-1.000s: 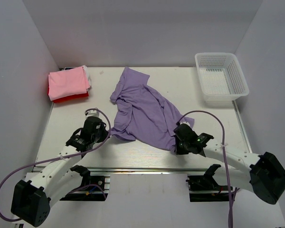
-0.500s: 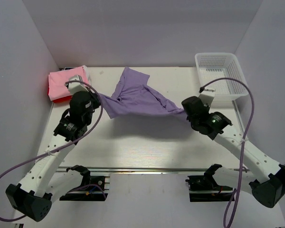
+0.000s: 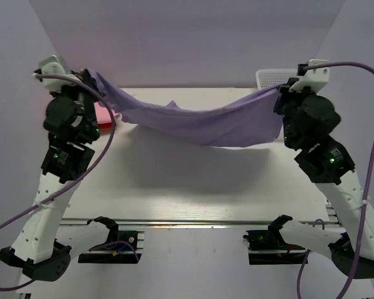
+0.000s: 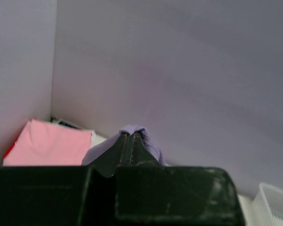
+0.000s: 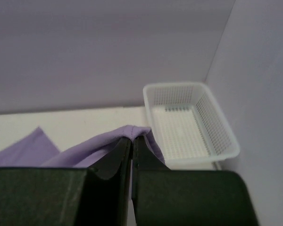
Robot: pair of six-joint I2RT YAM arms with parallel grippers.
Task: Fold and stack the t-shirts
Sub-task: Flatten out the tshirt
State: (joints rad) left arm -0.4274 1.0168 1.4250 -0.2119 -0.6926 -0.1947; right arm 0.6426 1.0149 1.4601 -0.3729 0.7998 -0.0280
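High over the counter (image 3: 174,193), our left claw (image 3: 88,76) and right claw (image 3: 280,93) pinch the lavender t-shirt (image 3: 199,124), newly hoisted and spread.

Left claw (image 3: 88,75) and right claw (image 3: 280,94) suspend lavender t-shirt (image 3: 206,124).

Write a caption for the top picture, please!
Left gripper and right gripper hold the purple shirt stretched above the table.

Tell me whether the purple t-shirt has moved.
Yes. The purple t-shirt has risen off the table and hangs stretched between the left gripper and right gripper, spanning from the pink t-shirt to the basket.
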